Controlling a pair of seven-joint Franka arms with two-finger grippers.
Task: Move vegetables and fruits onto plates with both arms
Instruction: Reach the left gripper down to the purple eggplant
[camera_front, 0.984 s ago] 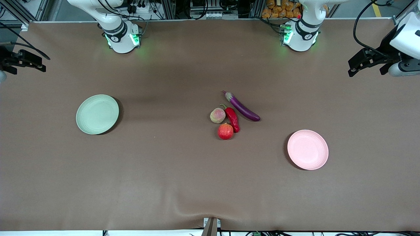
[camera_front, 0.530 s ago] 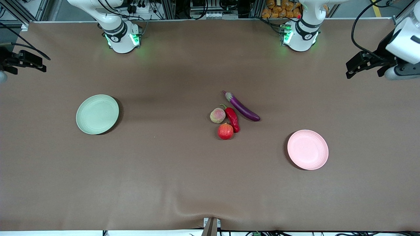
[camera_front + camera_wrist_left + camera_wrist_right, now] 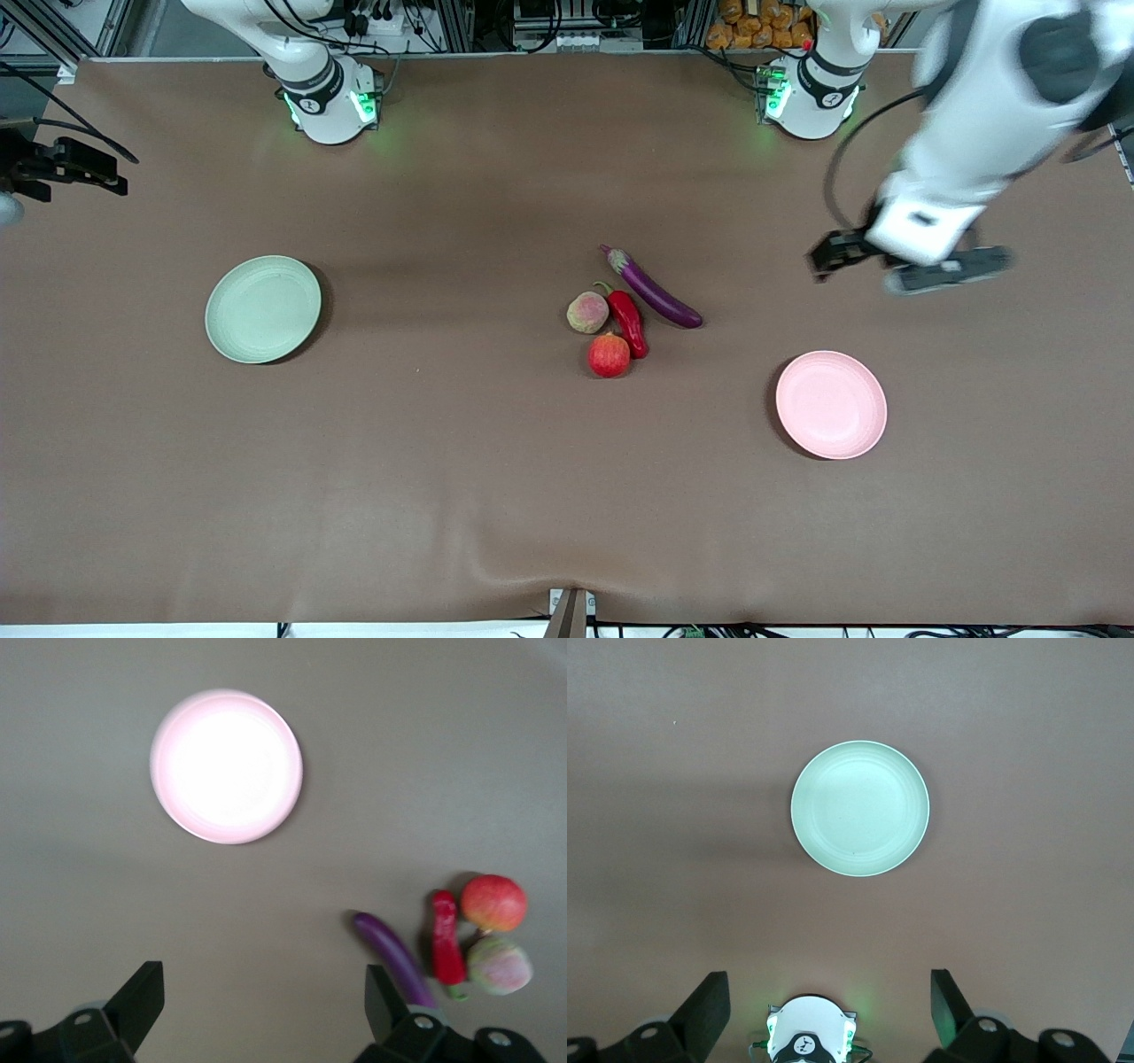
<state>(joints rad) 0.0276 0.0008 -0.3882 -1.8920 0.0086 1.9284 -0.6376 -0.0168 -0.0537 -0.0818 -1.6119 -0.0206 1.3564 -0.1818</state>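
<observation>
A purple eggplant [image 3: 653, 288], a red chili [image 3: 627, 321], a peach-like fruit [image 3: 587, 312] and a red pomegranate-like fruit [image 3: 609, 354] lie together mid-table. The pale green plate [image 3: 263, 308] lies toward the right arm's end and the pale pink plate [image 3: 831, 404] toward the left arm's end; both hold nothing. My left gripper [image 3: 824, 260] is open and empty in the air over bare table between the eggplant and the table's end. Its wrist view shows the gripper [image 3: 263, 994], pink plate [image 3: 226, 766], eggplant [image 3: 394, 948] and chili [image 3: 447, 939]. My right gripper [image 3: 102, 173] is open and empty, high at the table's end; from there [image 3: 828, 1001] its wrist view looks down on the green plate [image 3: 859, 808].
The table is covered in brown cloth [image 3: 496, 478]. The two green-lit arm bases [image 3: 330, 102] [image 3: 811, 97] stand along its back edge. The right arm's base also shows in the right wrist view [image 3: 808, 1032]. Cables and racks lie past the back edge.
My left arm has swung in from the table's end toward the middle, and its gripper is now lower and closer to the eggplant. The right arm and the produce have not moved.
</observation>
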